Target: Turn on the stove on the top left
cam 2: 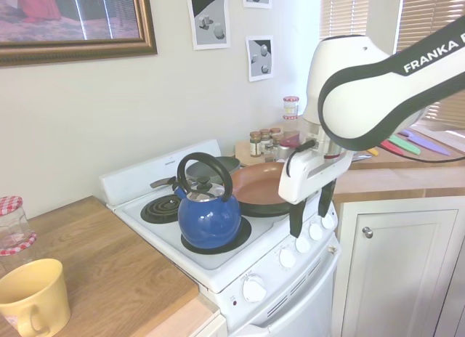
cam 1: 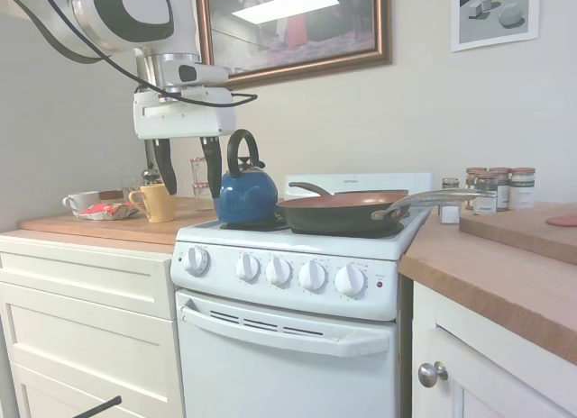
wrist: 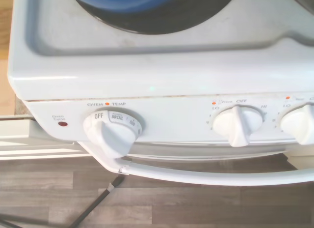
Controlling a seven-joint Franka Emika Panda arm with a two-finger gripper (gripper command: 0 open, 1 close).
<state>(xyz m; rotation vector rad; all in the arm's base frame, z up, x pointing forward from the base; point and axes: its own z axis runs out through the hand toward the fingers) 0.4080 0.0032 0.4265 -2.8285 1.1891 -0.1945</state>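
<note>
Hiding behind kettle [cam 1: 245, 193]: burner coil.

The stove's control panel [wrist: 162, 110] carries most of the print, seen in the wrist view. Above the oven knob [wrist: 112, 132] stands "OVEN TEMP" with an orange dot between the two words; on the knob's skirt are "OFF" and "BROIL", then a number too blurred to read. Beside the small red light [wrist: 62, 123] is tiny print that cannot be made out. Around the next burner knob [wrist: 238, 124] stand "LO", "OFF" and "HI". In the second exterior view, the robot arm [cam 2: 378, 90] bears "FRANKA".
</note>
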